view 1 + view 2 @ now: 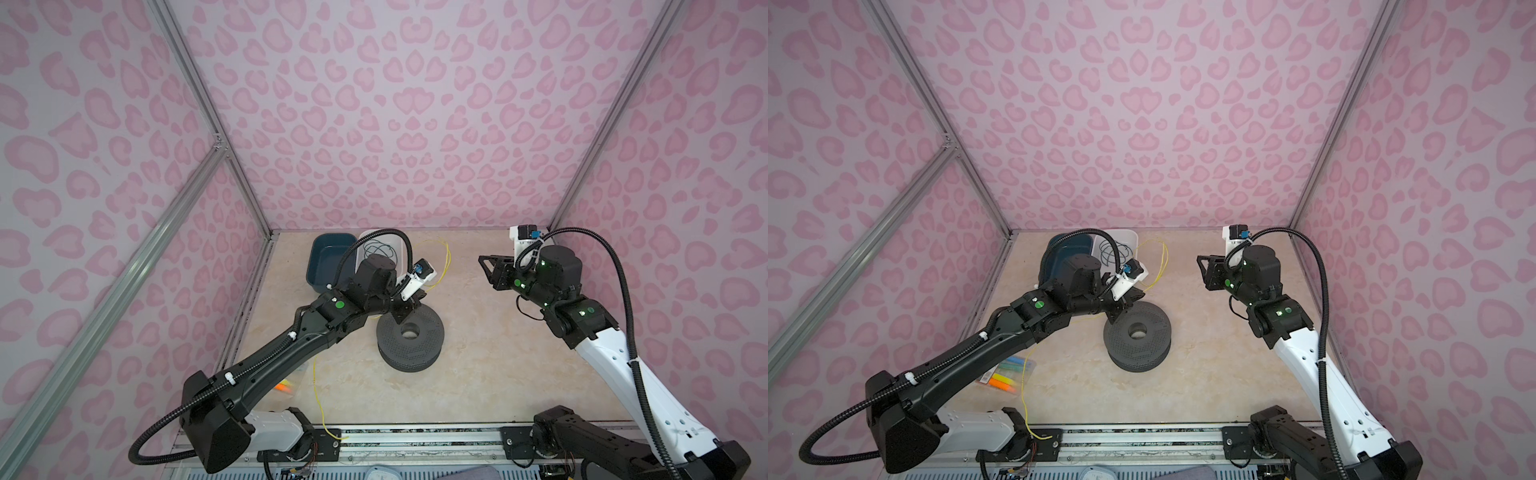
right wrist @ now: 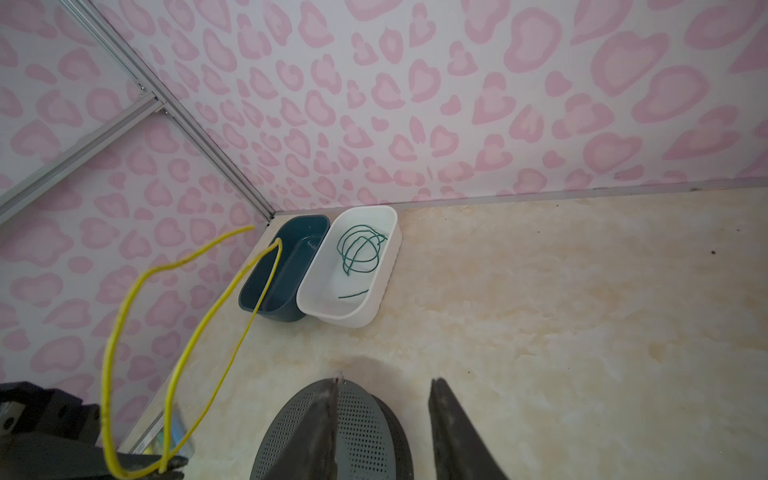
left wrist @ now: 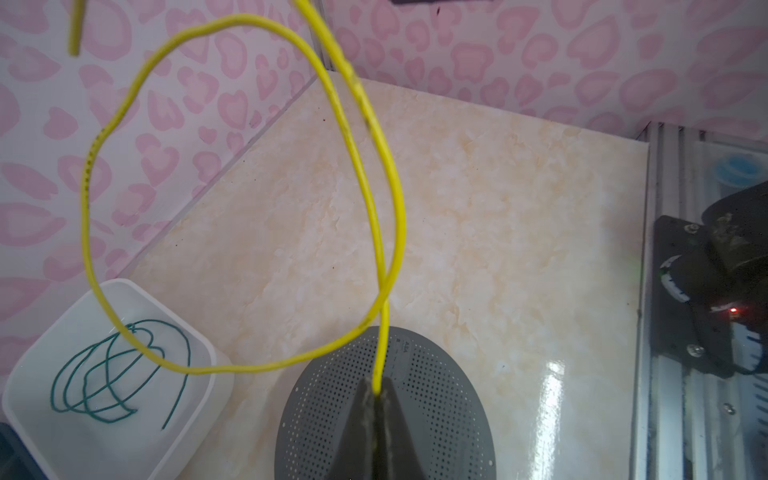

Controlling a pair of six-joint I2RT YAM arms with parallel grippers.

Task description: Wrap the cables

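A yellow cable [image 3: 87, 216] stands in a big loose loop above the table, and my left gripper [image 3: 376, 388] is shut on it at its fingertips, just over the grey perforated spool [image 3: 449, 395]. In both top views the loop [image 1: 446, 257] rises behind that gripper [image 1: 402, 319], while the cable's other end trails to the front rail [image 1: 320, 399]. The dark green cable [image 2: 359, 249] lies coiled in the white bin [image 2: 390, 257]. My right gripper [image 2: 385, 379] is open and empty, held in the air to the right of the spool [image 1: 411, 336] and apart from the yellow cable [image 2: 120, 316].
A dark teal bin [image 1: 328, 262] sits against the white bin [image 1: 401, 245] in the back left corner. A clear pack of coloured markers [image 1: 1007, 376] lies under the left arm. Pink patterned walls close in the back and both sides.
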